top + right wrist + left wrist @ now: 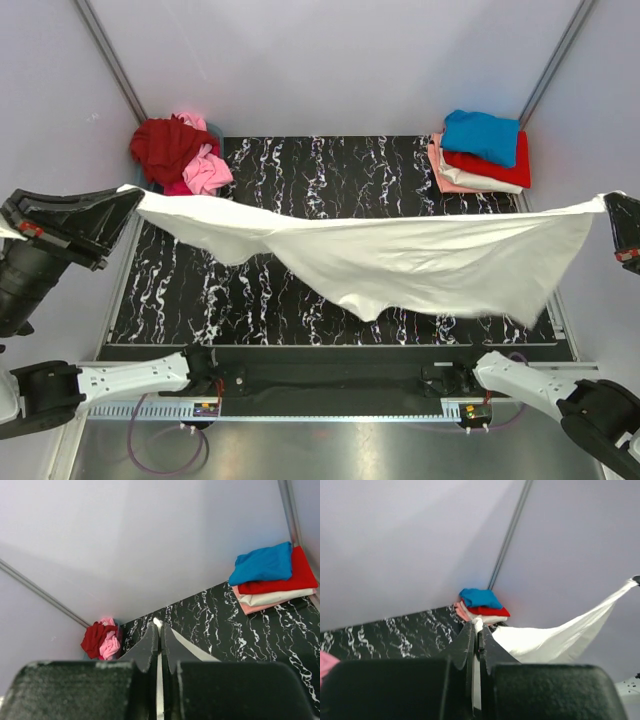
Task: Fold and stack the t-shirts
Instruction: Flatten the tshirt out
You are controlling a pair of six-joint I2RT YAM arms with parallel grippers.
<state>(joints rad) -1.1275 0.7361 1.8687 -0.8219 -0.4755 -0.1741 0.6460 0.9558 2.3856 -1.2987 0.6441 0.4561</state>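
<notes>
Over the near half of the worktop hangs the white t-shirt, stretched in the air from the worktop's left side across to its right side. Its lower edge sags in loose folds, deepest a little right of the worktop's middle. I cannot tell whether that lowest fold touches the black marbled surface.

My left tool sits just past the worktop's left edge, pinched tight on one end of the shirt. In my left wrist view the two fingers are pressed together with a strip of white cloth caught between them. My right tool sits just beyond the worktop's right edge and is clamped on the other end. The right wrist view shows the same thin white strip squeezed between closed fingers.

In the worktop's far right corner lies the folded stack. A blue shirt is on top, a red shirt is under it, then comes a white one, and a salmon one is at the bottom. In the worktop's far left corner sits the heap of unfolded shirts, dark red and pink, bunched together and spilling over the corner. Pale walls rise beyond the worktop's far edge.
</notes>
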